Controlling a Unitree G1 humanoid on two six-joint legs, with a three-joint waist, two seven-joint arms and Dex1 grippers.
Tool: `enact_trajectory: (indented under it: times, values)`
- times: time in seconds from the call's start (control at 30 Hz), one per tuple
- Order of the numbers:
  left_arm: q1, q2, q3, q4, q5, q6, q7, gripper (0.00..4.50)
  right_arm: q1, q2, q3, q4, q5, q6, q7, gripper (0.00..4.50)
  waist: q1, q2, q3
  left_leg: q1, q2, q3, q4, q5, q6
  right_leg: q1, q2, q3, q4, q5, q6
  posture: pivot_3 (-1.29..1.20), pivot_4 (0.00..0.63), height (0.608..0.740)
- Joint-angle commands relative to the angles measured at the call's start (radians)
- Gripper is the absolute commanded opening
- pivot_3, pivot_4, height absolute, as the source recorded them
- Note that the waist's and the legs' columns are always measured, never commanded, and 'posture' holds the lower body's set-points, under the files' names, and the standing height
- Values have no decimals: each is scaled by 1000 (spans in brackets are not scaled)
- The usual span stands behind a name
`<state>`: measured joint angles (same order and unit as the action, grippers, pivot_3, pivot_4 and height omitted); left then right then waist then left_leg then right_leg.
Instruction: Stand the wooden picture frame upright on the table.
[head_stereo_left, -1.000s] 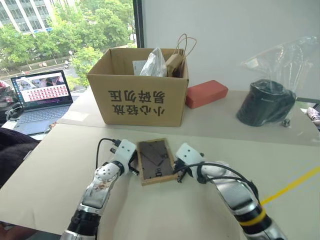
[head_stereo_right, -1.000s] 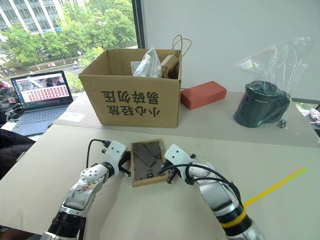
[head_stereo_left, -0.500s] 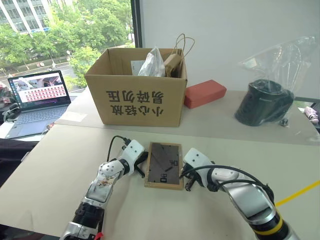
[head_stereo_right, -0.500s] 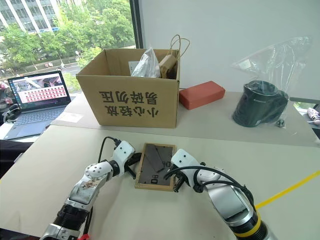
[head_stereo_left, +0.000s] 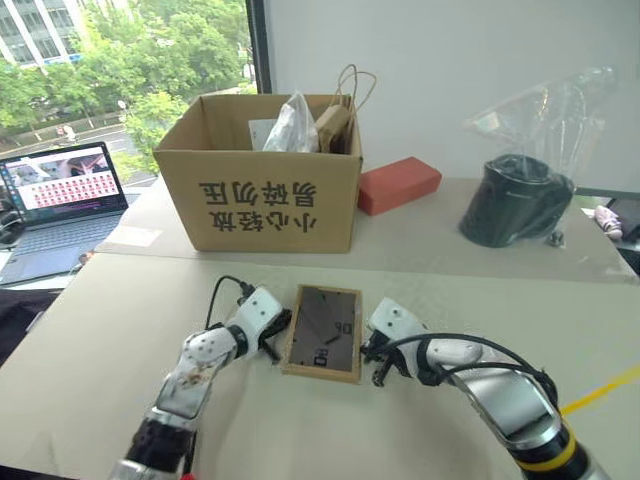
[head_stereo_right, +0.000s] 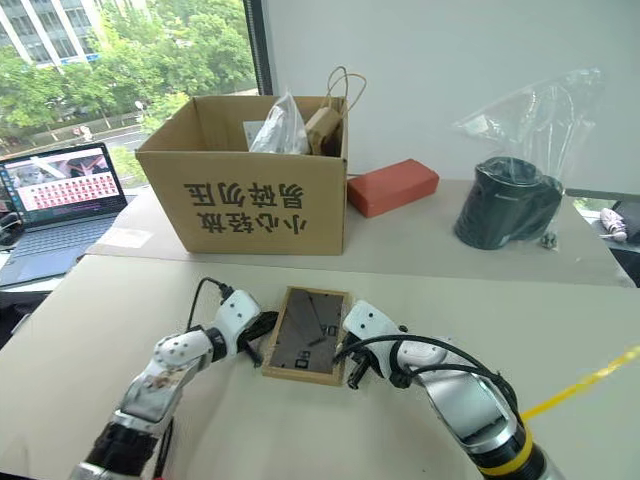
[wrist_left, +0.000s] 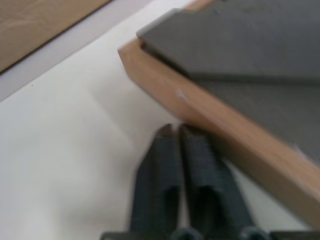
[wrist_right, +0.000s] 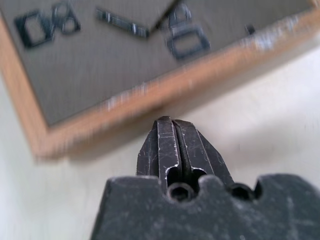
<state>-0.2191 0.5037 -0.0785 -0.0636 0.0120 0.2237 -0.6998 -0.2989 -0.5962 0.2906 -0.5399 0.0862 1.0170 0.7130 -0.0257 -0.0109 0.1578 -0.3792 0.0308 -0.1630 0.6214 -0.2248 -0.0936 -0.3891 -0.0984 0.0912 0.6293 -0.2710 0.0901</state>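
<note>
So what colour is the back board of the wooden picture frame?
Dark grey-brown, inside a light wood border; the wooden picture frame lies back up. Best seen in the left eye view.

The beige table (head_stereo_left: 120, 330) bears the wooden picture frame (head_stereo_left: 323, 332), back board up.

The wooden picture frame (head_stereo_left: 323, 333) lies on the table (head_stereo_left: 100, 330), before the cardboard box (head_stereo_left: 262, 195).

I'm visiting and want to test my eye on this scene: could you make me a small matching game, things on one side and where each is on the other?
Things:
1. wooden picture frame
2. red-orange block
3. laptop
4. paper bag

Places:
A. inside the cardboard box
B. face down on the table between the two claws
C. right of the cardboard box
D. far left, screen lit

Pairs: 1-B, 2-C, 3-D, 4-A
</note>
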Motion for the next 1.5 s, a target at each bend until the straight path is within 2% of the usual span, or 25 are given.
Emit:
enact_trajectory:
  times: [0.03, 0.07, 0.13, 0.23, 0.33, 0.5, 0.67, 1.0, 1.1, 1.3, 1.4, 1.5]
  values:
    - [32, 104, 25, 13, 45, -329, -23, 2227, 39, -50, -32, 35, 34, -63, 41, 0, -1, -1, 2, 0, 0, 0, 0, 0, 0, 0, 0, 0, 0, 0, 0, 0, 150, 740]
    - [36, 156, 8, 65, 112, -523, 8, 2484, 43, -60, -31, 46, 39, -79, 47, 0, 0, -2, 2, 0, 0, 0, 0, 0, 0, 0, 0, 0, 0, 0, 0, 0, 150, 740]
    - [23, 234, -24, 185, 212, -882, 63, 3288, 44, -64, -27, 63, 50, -91, 54, 0, 4, -3, 3, 0, 1, 0, 0, 0, 0, 0, 0, 0, -1, 0, 0, 0, 150, 740]
    - [-41, 290, -79, 382, 347, -1235, 146, 4337, 33, -58, -9, 77, 59, -92, 51, 0, 10, -3, 3, 0, 1, 1, 0, 0, -1, 1, 0, 0, -3, 0, 0, 0, 150, 740]
    - [-135, 300, -143, 565, 545, -1460, 249, 4337, 9, -34, 19, 83, 62, -73, 37, 0, 9, -4, 3, 0, 1, 1, 0, 0, -1, 1, 1, 0, -2, 0, 0, 0, 150, 740]
    - [-272, 239, -226, 740, 763, -1578, 410, 4337, -39, 16, 83, 88, 59, -50, 18, 0, 0, -3, 2, 4, 1, 1, 0, 0, -1, 2, 2, 2, 0, 0, 0, 0, 150, 740]
    - [-353, 174, -291, 814, 873, -1589, 527, 4337, -102, 88, 143, 109, 54, -21, -10, 0, -1, -2, 0, 7, 1, 2, 0, 1, -1, 4, 2, 3, 3, 0, 0, 0, 150, 740]
    - [-387, 176, -350, 851, 887, -1622, 636, 4337, -99, 85, 130, 108, 60, 16, -39, 0, 0, 2, -3, 7, 1, 2, -1, 1, -1, 4, 2, 3, 3, 0, 1, 0, 150, 740]
    - [-380, 198, -361, 846, 887, -1635, 643, 3644, -92, 59, 107, 118, 58, 12, -40, 0, -1, 2, -3, 7, 1, 2, -2, 1, -1, 3, 2, 3, 3, 0, 1, 0, 150, 740]
    - [-361, 213, -371, 815, 874, -1614, 661, 1462, -134, -18, 8, 193, 67, -21, -28, 0, 6, 1, -3, 7, 1, 2, -7, 1, -1, 2, 1, 3, 1, 0, 1, 0, 150, 740]
    - [-341, 214, -370, 785, 865, -1599, 671, 1349, -200, -10, -60, 238, 99, -32, -29, 0, 7, 1, -3, 7, 1, 2, -7, 1, -2, 2, 1, 2, 1, 0, 1, 0, 150, 740]
    - [-313, 219, -354, 738, 834, -1585, 676, 1349, -302, 69, -125, 269, 161, -18, -34, 0, -3, 1, -2, 7, 1, 2, -8, 1, -2, 1, 1, 3, 3, 0, 1, 0, 150, 740]
